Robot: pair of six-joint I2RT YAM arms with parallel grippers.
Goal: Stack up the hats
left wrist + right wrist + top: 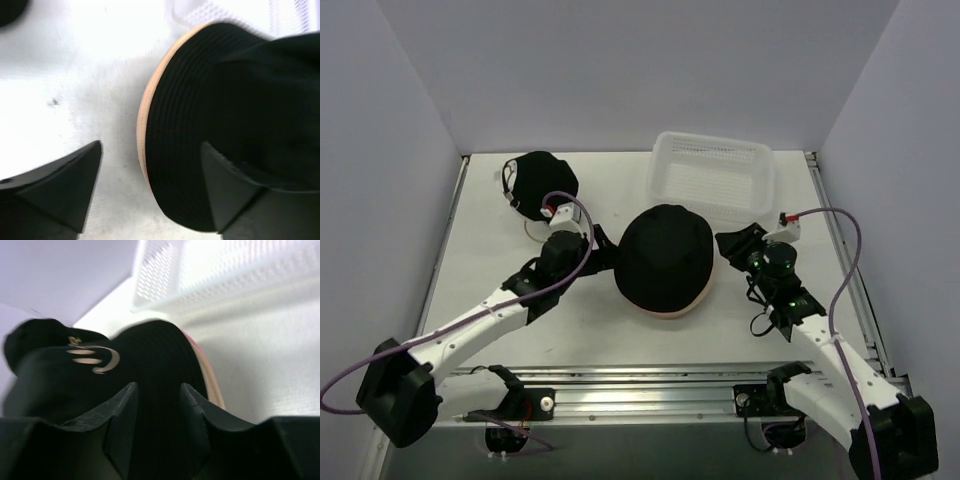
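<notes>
Lying topmost: black bucket hat (665, 255) (tan rim (142, 117) beneath) | left tool (151, 145) apart | right tool (158, 386) apart

I find no word, number or brand I can read in any of my three feeds. The nearest thing is a tan stitched emblem (93, 360) on the black hat (155, 355) in the right wrist view. It is a curved stroke hooking round a few short bars, blurred, and I cannot make letters of it. From the top camera, the small white tag (558, 211) on the left arm and the second white tag (789, 223) on the right arm are too small to show any print.
</notes>
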